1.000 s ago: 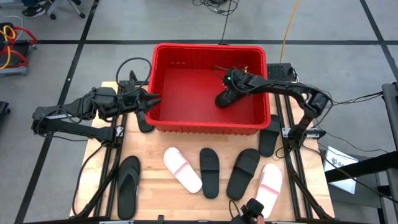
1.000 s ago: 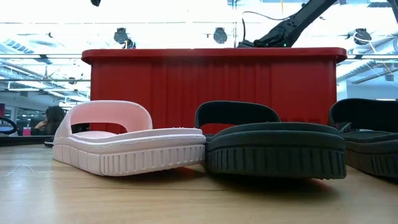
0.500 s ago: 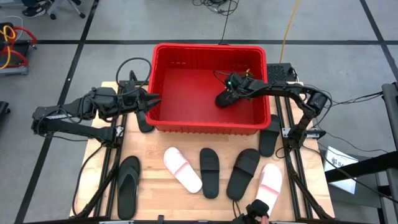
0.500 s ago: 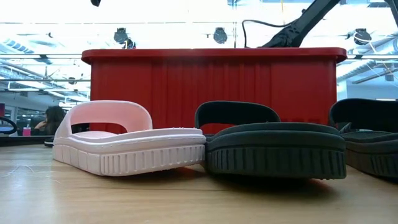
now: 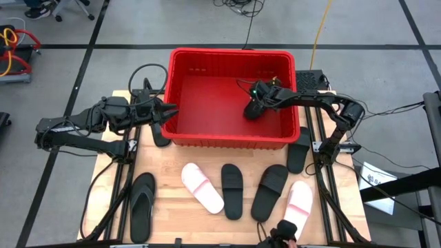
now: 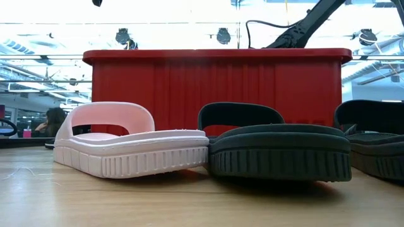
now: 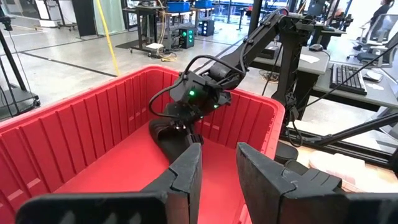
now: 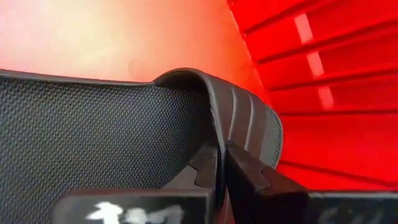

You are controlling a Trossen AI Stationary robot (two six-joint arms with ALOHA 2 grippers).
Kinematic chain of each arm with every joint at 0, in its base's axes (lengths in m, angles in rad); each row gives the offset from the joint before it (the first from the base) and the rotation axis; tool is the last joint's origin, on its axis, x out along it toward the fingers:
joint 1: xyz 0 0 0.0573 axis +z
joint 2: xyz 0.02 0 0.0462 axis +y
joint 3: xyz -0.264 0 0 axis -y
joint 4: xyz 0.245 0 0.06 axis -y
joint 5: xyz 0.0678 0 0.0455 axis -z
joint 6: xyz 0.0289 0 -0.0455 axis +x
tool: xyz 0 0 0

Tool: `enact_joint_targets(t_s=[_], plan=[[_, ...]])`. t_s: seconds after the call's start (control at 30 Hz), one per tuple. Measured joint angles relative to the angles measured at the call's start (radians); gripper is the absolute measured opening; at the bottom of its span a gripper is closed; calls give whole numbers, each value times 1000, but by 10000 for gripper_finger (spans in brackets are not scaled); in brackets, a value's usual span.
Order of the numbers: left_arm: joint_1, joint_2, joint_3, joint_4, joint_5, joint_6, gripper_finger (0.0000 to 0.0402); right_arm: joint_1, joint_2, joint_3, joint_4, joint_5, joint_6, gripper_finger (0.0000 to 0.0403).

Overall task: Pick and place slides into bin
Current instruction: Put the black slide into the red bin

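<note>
Slides look light and springy: foam soles that flex, wide straps that stand up as arches, textured footbeds that should not slip; the strap or a sole edge looks the best place to pinch, as neither is fragile. The right tool point(image 5: 253, 109) sits low inside the red bin point(image 5: 180, 76), near its right wall, its fingers pinched on the strap of a black slide point(image 8: 242, 118); the right wrist view shows the strap squeezed between the closed pads. Since a second ago that tool has gone from spread to clenched and the slide has shifted slightly right. The left tool point(image 5: 167, 110) hovers at the bin's left rim, fingers parted and empty, unchanged. Seven more slides lie on the counter point(image 5: 172, 200) around the bin, among them a white slide point(image 5: 202, 187) and a pink slide point(image 5: 298, 202), none moved.
</note>
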State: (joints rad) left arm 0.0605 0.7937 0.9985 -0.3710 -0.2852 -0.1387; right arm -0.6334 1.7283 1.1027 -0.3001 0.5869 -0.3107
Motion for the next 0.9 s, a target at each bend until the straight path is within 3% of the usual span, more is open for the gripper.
enact_joint_targets(t_s=[0.4, 0.9], plan=[[0, 0, 0, 0, 0, -5, 97, 5, -11, 0, 65, -25, -481, 3], [0, 0, 0, 0, -1, -6, 97, -2, -14, 1, 58, -113, -707, 7]])
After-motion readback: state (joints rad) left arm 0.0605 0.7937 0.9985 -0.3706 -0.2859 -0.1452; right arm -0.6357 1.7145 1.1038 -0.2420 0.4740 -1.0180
